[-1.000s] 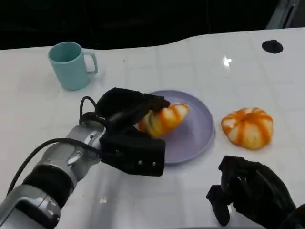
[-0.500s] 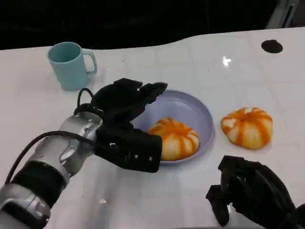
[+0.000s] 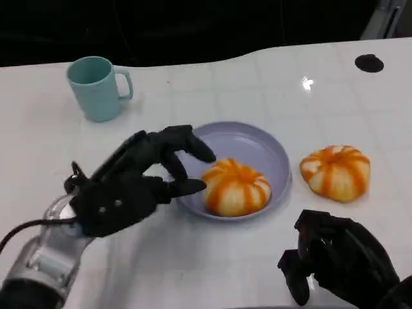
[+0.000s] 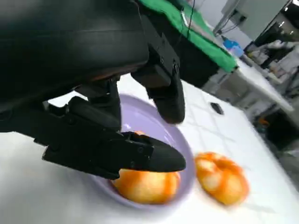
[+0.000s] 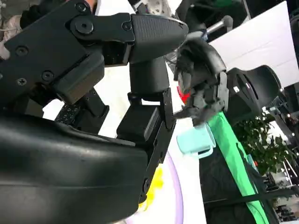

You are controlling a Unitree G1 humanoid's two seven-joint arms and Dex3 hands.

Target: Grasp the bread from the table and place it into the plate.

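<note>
On the white table (image 3: 212, 270), one bread (image 3: 235, 187) lies in the plate (image 3: 257, 141), your left hand (image 3: 129, 187) is open and empty beside it; retract next.

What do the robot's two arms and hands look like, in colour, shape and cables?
The left hand is matte black with thick, blocky fingers and small screws on its back. Its forearm is a silver cylinder with a black cable looping beside it. The right hand is also black and bulky.
</note>
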